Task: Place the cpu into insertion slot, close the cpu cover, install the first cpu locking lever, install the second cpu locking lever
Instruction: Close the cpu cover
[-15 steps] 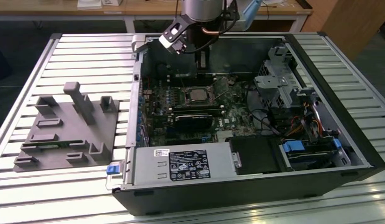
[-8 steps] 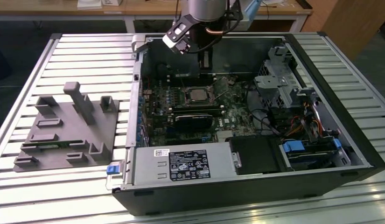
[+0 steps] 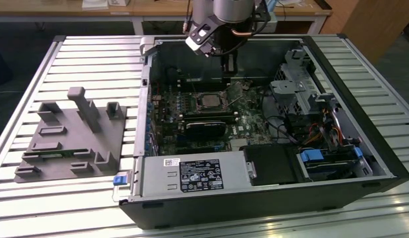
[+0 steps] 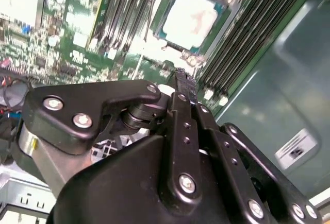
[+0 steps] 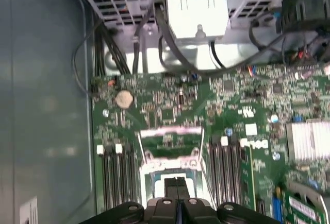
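Above the socket, the tool (image 5: 178, 184) hangs empty, fingers pressed together into one narrow tip; the cpu (image 4: 193, 15) lies seated, bared because the cover (image 5: 170, 130) seems raised.

count so far: one computer case (image 3: 257, 208), one cpu (image 3: 209, 100), one black card (image 3: 205, 130), one grey fixture block (image 3: 65, 139), one coin battery (image 5: 124, 99)

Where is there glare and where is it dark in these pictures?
Exterior view: glare streaks the table slats, the case interior lies in shadow; second wrist view: the cpu top is washed pale; first wrist view: the heatsink shines.
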Motion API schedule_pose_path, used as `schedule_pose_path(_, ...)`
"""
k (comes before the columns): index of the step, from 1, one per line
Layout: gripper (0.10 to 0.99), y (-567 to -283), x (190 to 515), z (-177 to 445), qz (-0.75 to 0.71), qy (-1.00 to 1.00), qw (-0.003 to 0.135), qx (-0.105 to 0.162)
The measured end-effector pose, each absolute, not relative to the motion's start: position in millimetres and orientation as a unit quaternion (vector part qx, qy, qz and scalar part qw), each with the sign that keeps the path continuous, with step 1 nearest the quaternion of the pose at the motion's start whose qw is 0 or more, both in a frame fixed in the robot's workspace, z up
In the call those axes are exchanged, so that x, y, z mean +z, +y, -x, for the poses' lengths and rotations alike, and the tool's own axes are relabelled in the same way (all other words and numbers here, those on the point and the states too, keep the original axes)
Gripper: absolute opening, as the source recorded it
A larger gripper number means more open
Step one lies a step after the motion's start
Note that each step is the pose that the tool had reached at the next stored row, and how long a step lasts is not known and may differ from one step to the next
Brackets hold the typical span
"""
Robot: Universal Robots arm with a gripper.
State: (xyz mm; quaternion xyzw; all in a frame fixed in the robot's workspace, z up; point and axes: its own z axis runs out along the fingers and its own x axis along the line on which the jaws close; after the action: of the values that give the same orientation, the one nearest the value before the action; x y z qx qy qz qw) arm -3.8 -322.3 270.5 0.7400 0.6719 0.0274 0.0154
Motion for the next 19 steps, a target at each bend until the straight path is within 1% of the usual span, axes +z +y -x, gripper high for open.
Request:
schedule_pose_path(13,0.106,-322,270,-43,-0.740,0.672,0.015,0.027)
schedule_pose_path(19,0.106,-322,267,-56,-0.740,0.672,0.013,0.025)
